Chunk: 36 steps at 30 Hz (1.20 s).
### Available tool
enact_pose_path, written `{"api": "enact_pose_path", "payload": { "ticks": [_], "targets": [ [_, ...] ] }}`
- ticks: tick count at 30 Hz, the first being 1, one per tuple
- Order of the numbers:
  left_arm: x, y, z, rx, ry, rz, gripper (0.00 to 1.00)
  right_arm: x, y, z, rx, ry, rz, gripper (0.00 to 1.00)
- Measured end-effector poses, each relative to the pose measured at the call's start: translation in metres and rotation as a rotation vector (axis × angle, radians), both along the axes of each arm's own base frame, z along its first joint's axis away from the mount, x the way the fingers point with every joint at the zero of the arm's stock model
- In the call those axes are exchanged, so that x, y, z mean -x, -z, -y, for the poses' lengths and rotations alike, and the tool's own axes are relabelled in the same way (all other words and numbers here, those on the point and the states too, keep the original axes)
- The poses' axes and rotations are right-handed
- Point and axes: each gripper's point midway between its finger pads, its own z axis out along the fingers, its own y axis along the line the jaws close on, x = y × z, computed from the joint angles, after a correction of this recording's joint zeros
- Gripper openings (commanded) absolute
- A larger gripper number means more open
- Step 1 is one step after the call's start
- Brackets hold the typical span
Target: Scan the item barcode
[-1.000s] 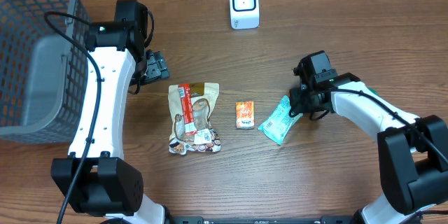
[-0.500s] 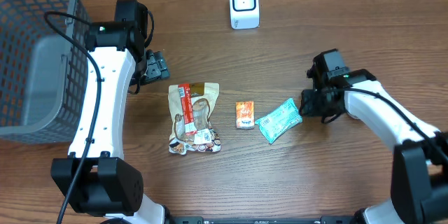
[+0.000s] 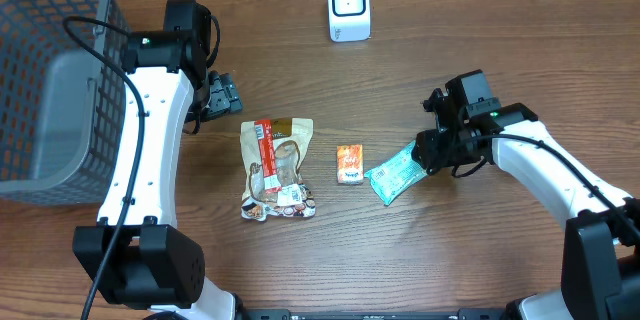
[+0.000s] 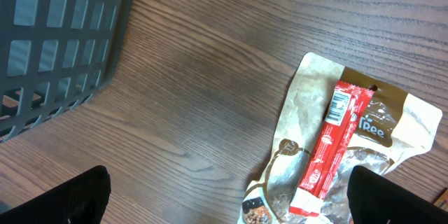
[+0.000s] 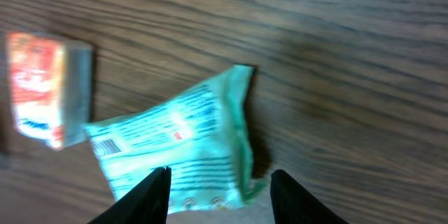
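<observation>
The tan pouch (image 4: 301, 105) ahead of the left hand (image 3: 222, 95) bears a brown label (image 4: 381, 122) reading "Ree". The red stick packet (image 4: 329, 147) on it has a barcode. The green packet (image 5: 182, 147) before the right hand (image 5: 224, 199) shows a barcode and blurred, unreadable print.

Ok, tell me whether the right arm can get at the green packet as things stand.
Probably yes. The right hand sits at the near end of the green packet with its fingers apart, and the packet's end shows between them. The orange box lies off the far end, out of the way.
</observation>
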Motion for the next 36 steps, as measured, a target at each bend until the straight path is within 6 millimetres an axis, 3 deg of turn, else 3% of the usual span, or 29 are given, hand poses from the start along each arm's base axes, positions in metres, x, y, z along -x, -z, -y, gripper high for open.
{"api": "enact_pose_path", "payload": {
  "ticks": [4, 10, 36],
  "targets": [
    [0.000, 0.000, 0.000, 0.000, 0.000, 0.000, 1.00, -0.004, 0.007, 0.004, 0.022, 0.003, 0.032, 0.47],
    [0.000, 0.000, 0.000, 0.000, 0.000, 0.000, 1.00, 0.006, 0.017, 0.003, 0.020, -0.009, 0.010, 0.47],
    [0.000, 0.000, 0.000, 0.000, 0.000, 0.000, 1.00, 0.006, 0.020, -0.003, -0.007, -0.030, 0.017, 0.47]
  ]
}}
